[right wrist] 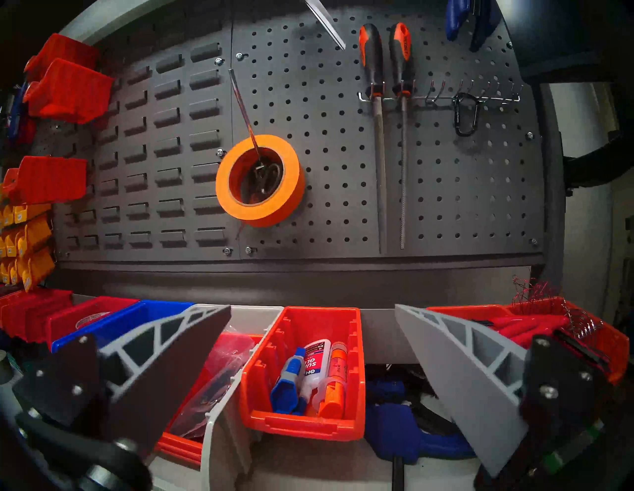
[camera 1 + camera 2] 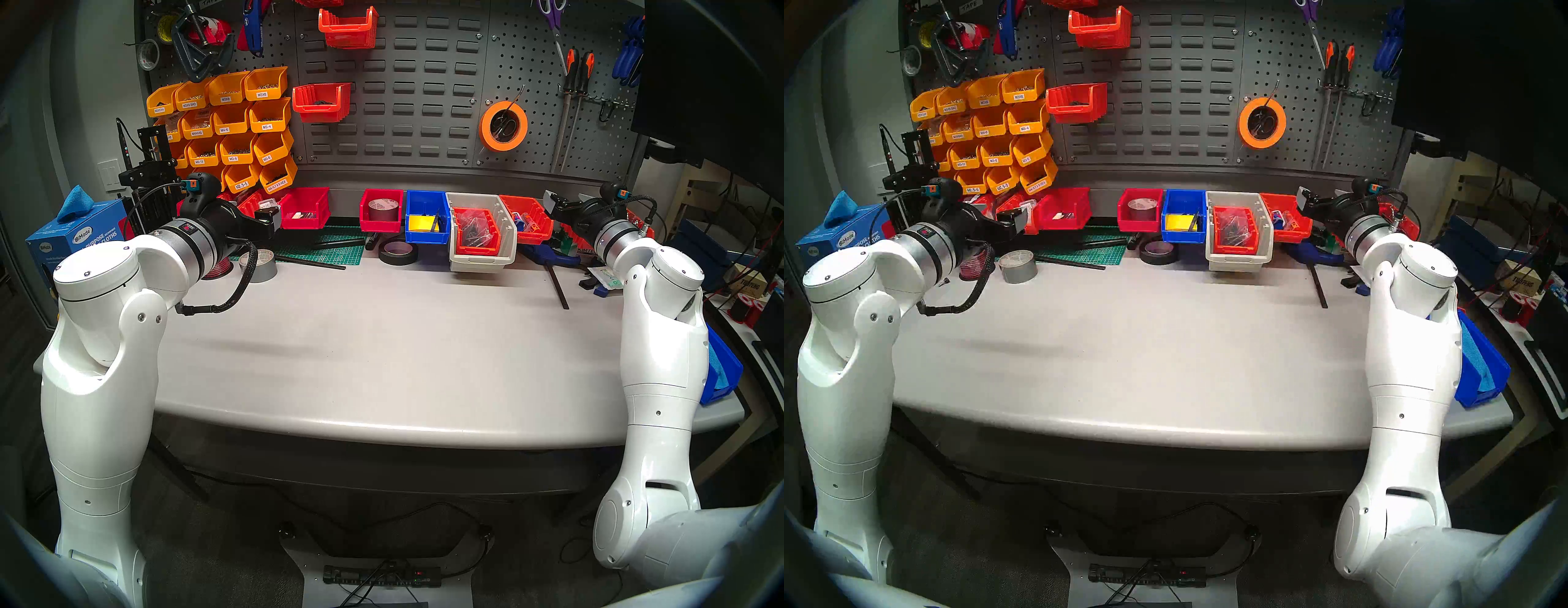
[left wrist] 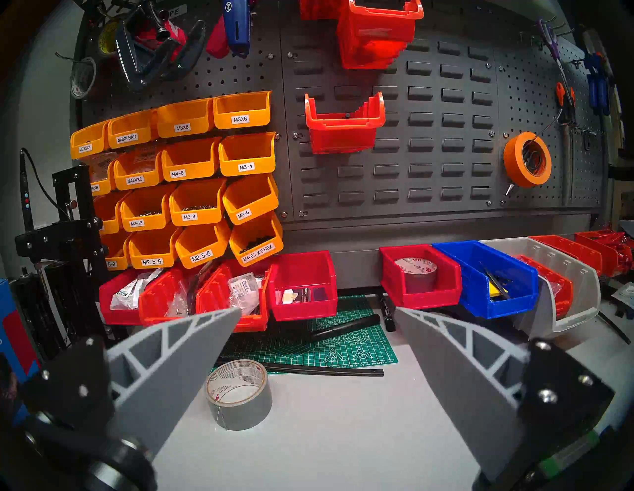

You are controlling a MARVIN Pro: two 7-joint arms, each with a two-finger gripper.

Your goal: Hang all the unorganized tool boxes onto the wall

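Observation:
Along the back of the table stand loose tool boxes: a bright red one, a red one holding a tape roll, and an orange-red ribbed one with glue bottles. Three orange-red boxes hang on the louvred wall. My left gripper is open and empty, hovering just in front of the bright red box. My right gripper is open and empty above the glue box.
A blue bin and a grey bin holding an orange-red bin sit mid-row. Yellow-orange labelled bins fill the left pegboard. Tape rolls, a green cutting mat and black rods lie nearby. Orange tape hangs at the right.

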